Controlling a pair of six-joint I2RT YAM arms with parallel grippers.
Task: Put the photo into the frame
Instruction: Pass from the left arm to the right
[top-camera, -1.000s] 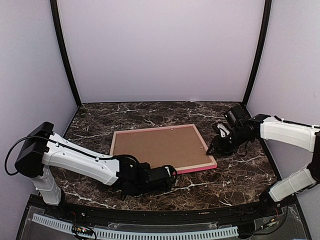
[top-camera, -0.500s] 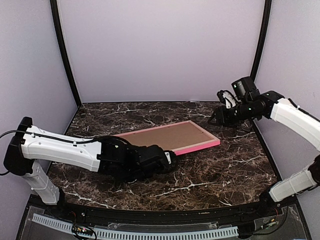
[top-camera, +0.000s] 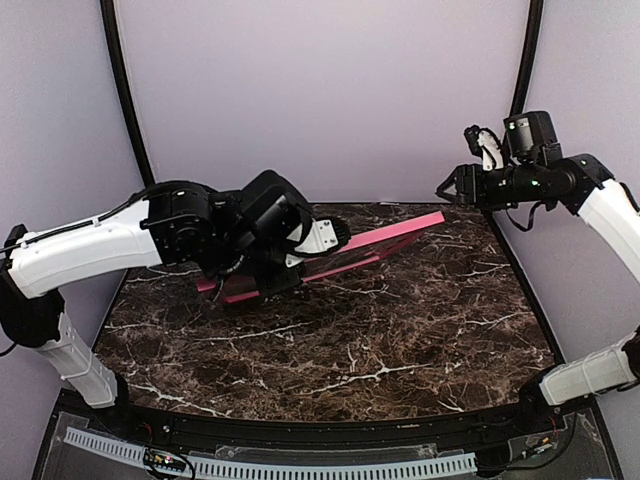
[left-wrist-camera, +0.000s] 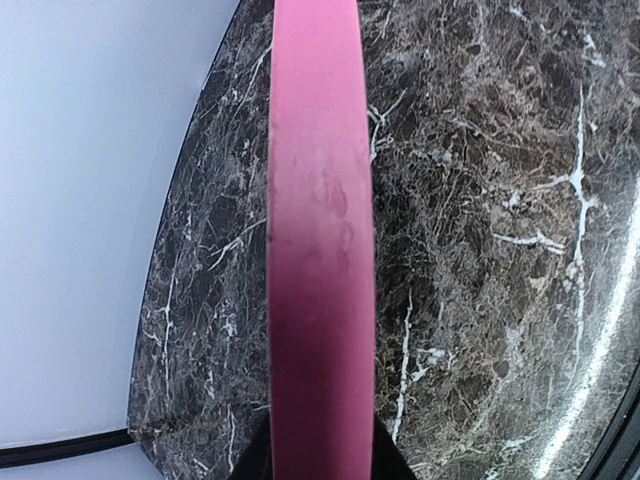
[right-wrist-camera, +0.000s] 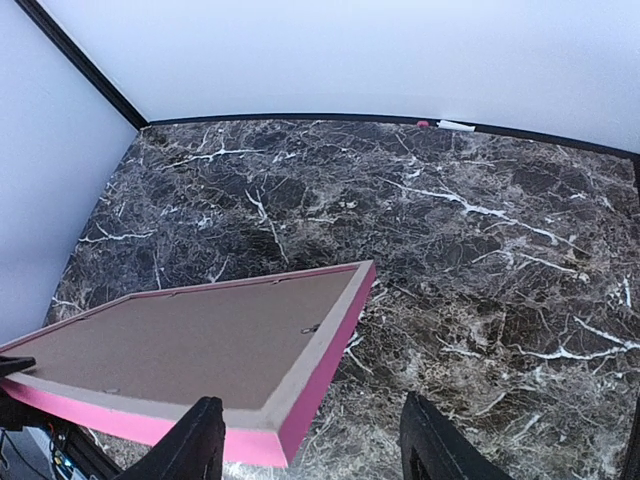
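Your left gripper (top-camera: 285, 272) clamps the thin-railed pink frame (top-camera: 400, 232), brown backing (right-wrist-camera: 200, 340) showing, tilted above the veined marble table (top-camera: 400, 330); your right gripper (top-camera: 446, 188) hovers spread, empty.

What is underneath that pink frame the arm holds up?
Below the frame only dark marble table shows. The left claw and its arm cover the stretch under the end it grips, so that part is unseen.

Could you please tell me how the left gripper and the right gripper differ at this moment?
The left gripper is shut on the frame, gripping its pink rail and holding it tilted; the right gripper is open and holds nothing. The left gripper is over the middle-left of the table, the right gripper raised near its far right corner. Both hang above the marble.
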